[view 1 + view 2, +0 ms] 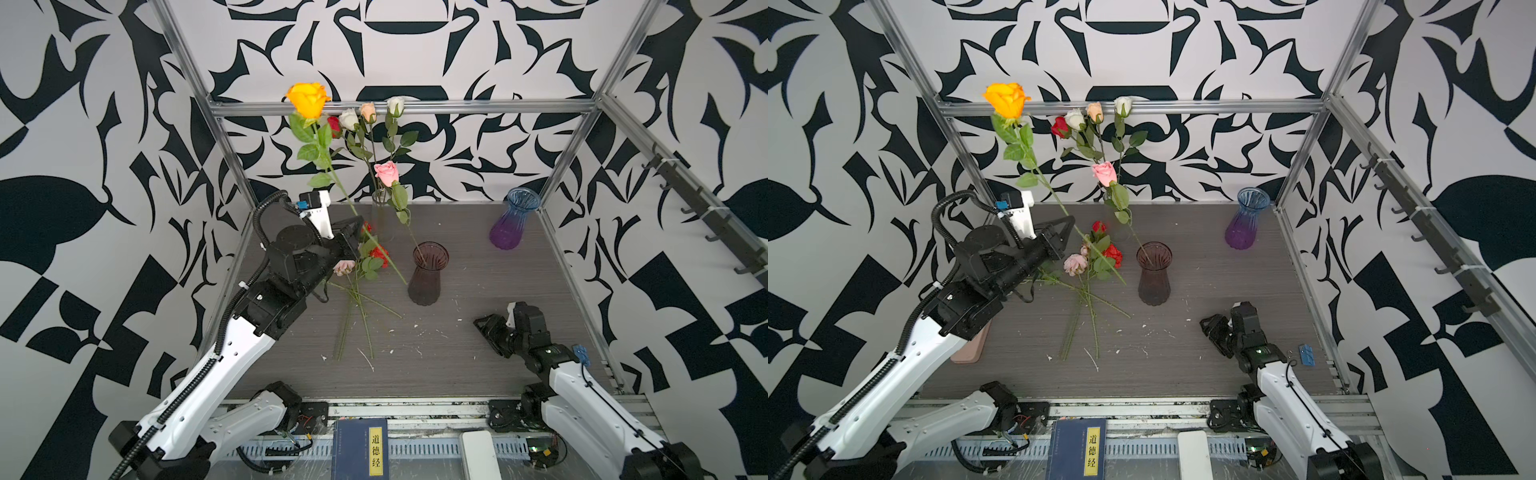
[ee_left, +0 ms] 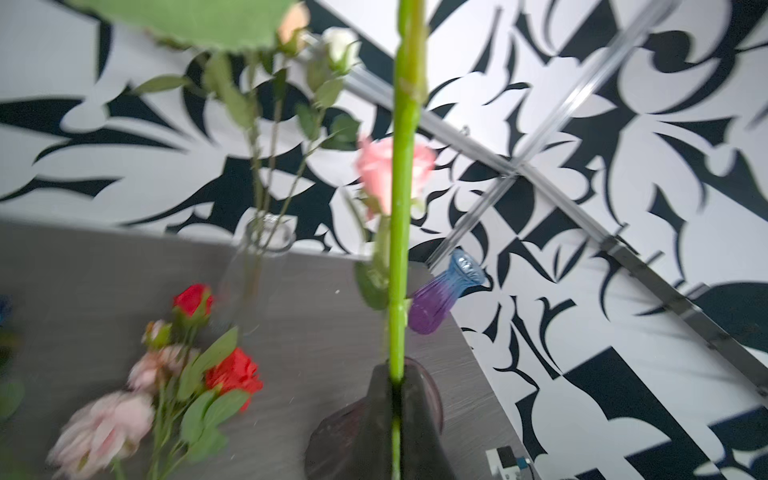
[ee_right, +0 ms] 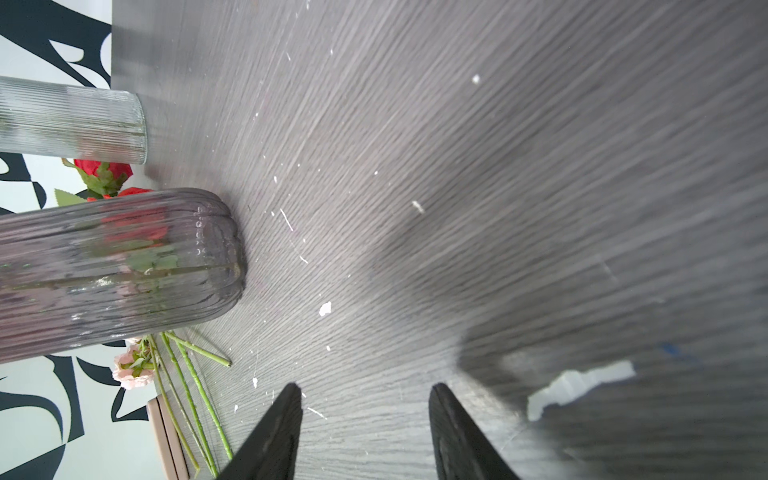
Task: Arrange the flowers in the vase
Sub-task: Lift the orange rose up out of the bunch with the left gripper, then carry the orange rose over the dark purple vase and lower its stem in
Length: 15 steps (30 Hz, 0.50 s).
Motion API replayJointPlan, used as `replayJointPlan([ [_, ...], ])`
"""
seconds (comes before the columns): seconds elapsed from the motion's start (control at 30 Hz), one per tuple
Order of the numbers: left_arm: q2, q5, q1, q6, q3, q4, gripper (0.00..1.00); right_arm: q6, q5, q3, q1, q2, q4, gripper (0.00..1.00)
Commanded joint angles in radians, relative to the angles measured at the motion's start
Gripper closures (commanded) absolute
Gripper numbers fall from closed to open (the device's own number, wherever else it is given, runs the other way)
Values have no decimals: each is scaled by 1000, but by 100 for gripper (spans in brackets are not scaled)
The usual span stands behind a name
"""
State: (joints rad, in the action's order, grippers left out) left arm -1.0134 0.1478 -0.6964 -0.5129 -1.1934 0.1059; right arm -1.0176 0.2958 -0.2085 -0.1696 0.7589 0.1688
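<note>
My left gripper (image 1: 355, 226) is shut on the green stem of an orange rose (image 1: 308, 99), seen pinched between the jaws in the left wrist view (image 2: 397, 386). The rose tilts up to the left, and its lower stem end hangs just left of the dark ribbed vase (image 1: 429, 274). A pink rose (image 1: 386, 173) stands in that vase. Behind it, a clear vase (image 1: 383, 224) holds red, white and peach roses. Red and pink flowers (image 1: 376, 253) lie on the table under the left arm. My right gripper (image 1: 484, 324) rests low at the right, open and empty (image 3: 365, 392).
A blue-to-purple vase (image 1: 513, 218) stands empty at the back right. A pinkish tray (image 1: 971, 345) lies under the left arm. A blue book (image 1: 360, 449) and a white block (image 1: 480, 455) sit at the front edge. Metal frame posts border the table.
</note>
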Motion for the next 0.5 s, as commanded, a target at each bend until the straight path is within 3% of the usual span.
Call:
replayJointPlan([
  [0.0, -53, 55, -110, 219, -84, -161, 100, 8, -3, -2, 4, 0, 0, 47],
  [0.2, -219, 100, -274, 483, -209, -237, 100, 10, 0, -1, 3, 5, -6, 47],
  [0.47, -386, 195, -308, 599, -283, -242, 100, 14, 0, 0, 4, -3, -3, 47],
])
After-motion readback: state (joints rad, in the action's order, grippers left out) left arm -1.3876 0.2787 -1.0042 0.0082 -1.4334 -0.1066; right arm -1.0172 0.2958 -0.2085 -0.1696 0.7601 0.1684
